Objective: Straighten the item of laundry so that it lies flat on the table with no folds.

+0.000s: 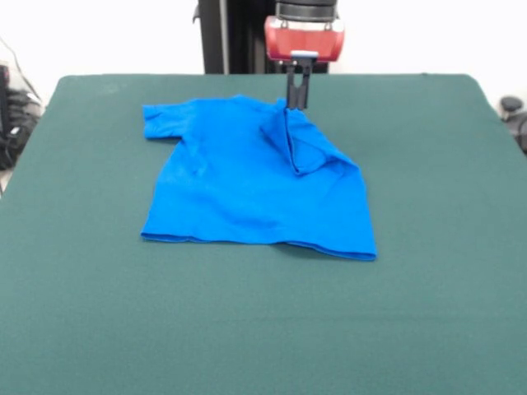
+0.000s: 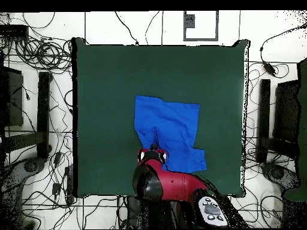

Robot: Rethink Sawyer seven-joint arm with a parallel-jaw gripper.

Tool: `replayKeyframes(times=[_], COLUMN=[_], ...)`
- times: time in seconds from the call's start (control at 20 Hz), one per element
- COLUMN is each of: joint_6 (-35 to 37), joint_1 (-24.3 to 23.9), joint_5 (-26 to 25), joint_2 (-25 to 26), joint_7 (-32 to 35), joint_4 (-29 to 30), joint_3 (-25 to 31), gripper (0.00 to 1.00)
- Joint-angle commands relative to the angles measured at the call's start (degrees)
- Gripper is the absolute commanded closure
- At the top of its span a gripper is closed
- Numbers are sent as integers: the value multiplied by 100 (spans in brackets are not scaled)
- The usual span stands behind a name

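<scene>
Arm hangs upright; gripper (image 1: 295,102) pinched together on T-shirt (image 1: 247,189) fold just below. Sleeve beneath claw folded over on top, visible.

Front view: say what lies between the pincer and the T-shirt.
Nothing: the pincer meets the T-shirt at its folded-over far edge, with no table between them in the front view.

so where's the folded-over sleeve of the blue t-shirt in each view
Front view: the folded sleeve lies at the T-shirt's top, right of centre, below the gripper.
Overhead view: it is at the shirt's lower left, just above the gripper.
Shared landmark: the gripper at the sleeve.
</scene>
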Motion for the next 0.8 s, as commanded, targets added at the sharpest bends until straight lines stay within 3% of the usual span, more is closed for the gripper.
replayKeyframes(times=[0.05, 0.8], joint_6=[374, 387], joint_1=[148, 131], joint_5=[234, 210], joint_2=[278, 292], joint_7=[1037, 1003], joint_4=[7, -22], joint_3=[499, 505], gripper=[100, 100])
